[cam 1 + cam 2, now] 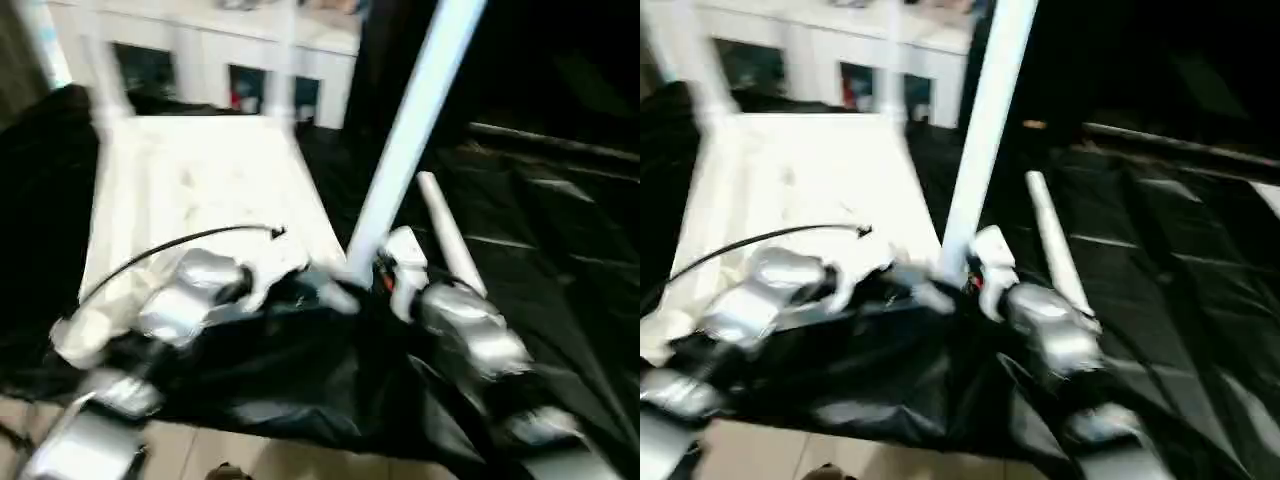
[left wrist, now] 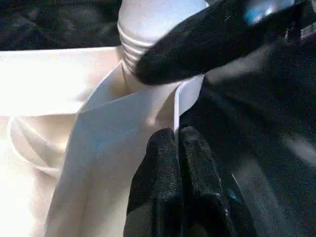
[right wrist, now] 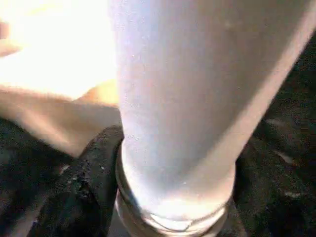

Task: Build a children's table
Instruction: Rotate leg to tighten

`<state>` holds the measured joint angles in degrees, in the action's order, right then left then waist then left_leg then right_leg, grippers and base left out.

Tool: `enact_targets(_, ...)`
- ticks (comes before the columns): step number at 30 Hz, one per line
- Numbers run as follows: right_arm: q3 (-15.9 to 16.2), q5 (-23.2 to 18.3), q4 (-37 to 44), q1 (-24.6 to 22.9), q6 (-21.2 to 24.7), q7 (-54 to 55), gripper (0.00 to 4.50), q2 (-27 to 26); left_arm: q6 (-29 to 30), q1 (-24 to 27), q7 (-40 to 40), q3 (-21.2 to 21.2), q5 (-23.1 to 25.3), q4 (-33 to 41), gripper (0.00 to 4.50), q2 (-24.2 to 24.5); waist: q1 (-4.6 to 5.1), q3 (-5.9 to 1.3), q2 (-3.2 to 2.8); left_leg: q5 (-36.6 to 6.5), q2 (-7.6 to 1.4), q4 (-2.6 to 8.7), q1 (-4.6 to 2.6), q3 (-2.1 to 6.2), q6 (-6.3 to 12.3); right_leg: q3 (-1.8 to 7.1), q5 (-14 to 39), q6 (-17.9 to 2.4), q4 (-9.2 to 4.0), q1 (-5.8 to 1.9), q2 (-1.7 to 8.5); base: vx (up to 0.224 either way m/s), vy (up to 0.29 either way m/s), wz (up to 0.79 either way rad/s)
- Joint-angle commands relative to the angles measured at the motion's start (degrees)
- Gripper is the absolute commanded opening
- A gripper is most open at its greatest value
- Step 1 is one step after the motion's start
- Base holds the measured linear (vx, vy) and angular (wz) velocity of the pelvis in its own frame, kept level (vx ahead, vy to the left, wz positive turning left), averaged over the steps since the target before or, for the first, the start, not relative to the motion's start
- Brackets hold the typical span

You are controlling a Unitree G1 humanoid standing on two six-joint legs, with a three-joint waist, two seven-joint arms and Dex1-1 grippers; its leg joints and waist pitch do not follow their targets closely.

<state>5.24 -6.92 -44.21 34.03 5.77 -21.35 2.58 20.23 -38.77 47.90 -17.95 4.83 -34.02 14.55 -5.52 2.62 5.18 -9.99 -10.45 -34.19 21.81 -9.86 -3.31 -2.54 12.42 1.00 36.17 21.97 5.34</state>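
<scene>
**Upright leg at the tabletop's near corner, right gripper around it**

You have no readable writing, brand or label anywhere on the parts; the blur hides any fine print.

Your tabletop (image 1: 200,190) lies flat on the black-draped work table (image 1: 560,260), underside up, its long axis running away from you toward the white cabinets (image 1: 210,50) at the back. At its near right corner one leg (image 1: 410,130) stands nearly upright, leaning slightly to the right as it rises out of the head view. In the left wrist view you can see its ribbed lower end (image 2: 136,47) sitting at the tabletop's corner. A second leg (image 1: 450,235) lies on the black cloth just beside the upright one, on its right, its long axis pointing away from you and slightly left.

Your right gripper (image 1: 385,275) sits at the base of the upright leg, its black fingers (image 3: 94,168) spread to either side of the tube and close against it; a firm clamp cannot be confirmed. Your left gripper (image 2: 178,168) is closed, fingertips pinching the thin edge of the tabletop's corner wall between them. A thin black cable (image 1: 190,240) arcs over the left forearm.
</scene>
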Motion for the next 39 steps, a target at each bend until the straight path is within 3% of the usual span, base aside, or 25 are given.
enact_targets(1, -1.5, 0.8, -6.2, 1.1, 2.7, 9.2, 2.74, -2.3, 3.9, -0.7, -6.7, 0.0, 1.3, -4.5, 0.00, -3.0, 0.69, -2.53, -1.04, -28.8, -2.65, 5.76, -1.90, 1.83, -6.68, 1.84, 28.7, -7.0, -6.26, 0.42, 3.82, 0.000, 0.000, 0.00)
enact_targets(3, -2.7, 0.1, -8.7, 3.0, 2.3, 12.5, 2.74, -4.3, 4.3, -1.8, -9.3, -0.4, 2.3, -6.4, 0.00, -4.8, 0.95, -2.55, -1.21, -30.2, -2.61, 5.75, -2.02, 1.95, -6.46, 1.75, 28.5, -6.5, -6.58, 0.52, 3.82, 0.000, 0.000, 0.00)
enact_targets(5, -3.0, -0.3, -9.3, 4.3, 1.3, 11.7, 3.43, -6.0, 3.9, -2.6, -10.5, -0.9, 3.0, -7.5, 0.00, -6.5, 1.15, -2.58, -1.21, -31.0, -2.66, 5.94, -2.01, 1.95, -6.08, 1.70, 26.1, -6.4, -6.69, 0.47, 3.60, 0.000, 0.000, 0.00)
enact_targets(9, -2.9, -0.1, -9.7, 5.4, 0.4, 10.5, 3.76, -6.6, 3.2, -3.1, -10.3, -1.2, 3.2, -8.2, 0.00, -7.3, 0.97, -2.97, -1.16, -25.2, -2.67, 6.33, -1.31, 1.61, -5.00, 1.83, 16.4, -7.8, -5.88, -0.41, 3.35, 0.000, 0.000, 0.00)
enact_targets(12, -2.5, 0.8, -9.8, 6.0, -0.5, 9.0, 3.91, -5.8, 2.3, -3.1, -8.9, -1.8, 3.3, -8.3, 0.00, -6.9, 0.77, -3.05, -0.89, -22.1, -2.64, 6.14, -1.18, 1.25, -4.09, 1.94, 13.5, -8.3, -5.69, -0.63, 3.36, 0.000, 0.000, 0.00)
enact_targets(13, -2.1, 1.0, -8.6, 5.7, -0.7, 7.6, 4.05, -4.8, 1.5, -2.8, -7.7, -2.2, 3.4, -7.9, 0.00, -6.2, 0.56, -2.96, -0.80, -23.0, -2.65, 5.95, -1.54, 1.10, -3.44, 2.06, 16.4, -8.2, -6.10, -0.29, 3.52, 0.000, 0.000, 0.00)
enact_targets(16, -1.4, 1.4, -4.5, 3.9, -0.2, 3.0, 4.19, -1.5, -0.1, -2.2, -4.8, -2.8, 3.5, -6.9, 0.00, -4.4, 0.37, -3.01, -0.80, -22.2, -2.77, 5.96, -1.29, 1.08, -3.23, 2.04, 17.3, -8.1, -6.19, -0.45, 3.58, 0.000, 0.000, 0.00)
enact_targets(18, -1.4, 1.4, -4.5, 3.9, -0.2, 3.0, 4.19, -1.5, -0.1, -2.2, -4.8, -2.8, 3.5, -6.9, 0.00, -4.4, 0.27, -3.12, -0.67, -20.1, -2.83, 5.92, -1.15, 0.92, -2.91, 2.10, 14.9, -8.4, -5.99, -0.66, 3.55, 0.000, 0.000, 0.00)
enact_targets(19, -1.0, 1.7, -2.6, 2.9, 0.0, 1.3, 4.19, 0.0, -0.3, -1.9, -3.6, -2.9, 3.4, -6.4, 0.00, -3.7, 0.13, -3.22, -0.80, -17.2, -2.85, 5.89, -1.14, 0.81, -2.56, 2.03, 11.4, -9.3, -5.67, -0.88, 3.45, 0.000, 0.000, 0.00)
enact_targets(21, 0.2, 1.7, 3.1, 0.1, 0.6, -4.5, 4.19, 4.5, -2.0, -1.0, 0.5, -3.6, 2.9, -4.6, 0.00, -1.4, -0.07, -3.19, -1.15, -16.1, -2.71, 5.80, -1.16, 0.73, -2.04, 1.97, 9.6, -9.7, -5.60, -1.04, 3.25, 0.000, 0.000, 0.00)
enact_targets(22, 0.8, 1.3, 5.9, -1.3, 1.0, -7.9, 4.19, 6.6, -3.3, -0.4, 3.3, -4.0, 2.5, -3.4, 0.00, -0.2, -0.48, -3.22, -1.00, -13.4, -2.82, 5.75, -0.85, 0.65, -1.02, 1.95, 5.4, -9.8, -5.21, -1.65, 3.15, 0.000, 0.000, 0.00)
enact_targets(24, 1.1, 1.1, 7.6, -2.1, 1.3, -10.1, 4.19, 7.8, -4.3, 0.0, 5.0, -4.3, 2.3, -2.7, 0.00, 0.6, -0.53, -3.35, -0.98, -11.5, -2.74, 5.47, -0.87, 0.43, -0.37, 1.90, 1.9, -10.8, -4.72, -1.67, 2.95, 0.000, 0.000, 0.00)
enact_targets(25, 2.0, 0.6, 10.7, -3.4, 1.4, -14.6, 4.19, 10.1, -5.6, 0.9, 8.5, -5.0, 1.8, -1.1, 0.00, 2.2, -0.49, -3.39, -1.44, -11.3, -2.78, 5.54, -0.90, 0.49, -0.50, 1.90, 1.6, -11.4, -4.58, -1.64, 3.05, 0.000, 0.000, 0.00)
enact_targets(26, 2.2, 0.5, 11.1, -3.6, 1.4, -15.3, 4.19, 10.4, -5.8, 1.0, 9.1, -5.1, 1.8, -0.9, 0.00, 2.4, -0.52, -3.43, -1.26, -11.2, -2.79, 5.53, -0.93, 0.50, -0.37, 1.78, 1.4, -11.6, -4.69, -1.81, 2.97, 0.000, 0.000, 0.00)
enact_targets(30, 5.6, -1.6, 18.0, -6.1, 3.0, -27.8, 4.19, 15.9, -7.9, 3.9, 19.0, -6.5, -1.4, 5.4, 0.00, 6.5, -0.97, -3.25, -1.53, -11.8, -3.15, 5.42, -1.43, 0.24, 0.23, 1.88, 0.6, -13.2, -4.47, -1.70, 2.89, 0.000, 0.000, 0.00)
enact_targets(33, 6.0, -2.1, 18.8, -6.3, 3.6, -29.1, 4.19, 16.5, -7.8, 4.2, 20.0, -6.6, -1.7, 6.2, 0.00, 7.0, -1.03, -3.16, -1.46, -11.6, -3.09, 5.41, -1.59, 0.08, 0.20, 1.84, 0.6, -13.8, -4.37, -1.48, 2.83, 0.000, 0.000, 0.00)
enact_targets(34, 6.7, -2.4, 19.4, -6.4, 4.2, -31.0, 4.19, 17.1, -7.7, 4.8, 21.5, -6.7, -2.2, 7.5, 0.00, 7.8, -1.20, -3.05, -1.00, -12.8, -3.15, 5.53, -1.61, -0.01, -0.32, 1.86, 3.2, -13.7, -4.60, -1.47, 3.00, 0.000, 0.000, 0.00)
enact_targets(39, 8.3, -1.4, 19.8, -6.4, 4.5, -34.9, 4.19, 18.1, -7.6, 5.7, 23.6, -6.6, -2.7, 9.3, 0.00, 9.2, -1.23, -3.00, -0.98, -13.6, -3.18, 5.62, -1.60, -0.03, -0.99, 1.91, 5.9, -12.8, -4.72, -1.33, 3.11, 0.000, 0.000, 0.00)
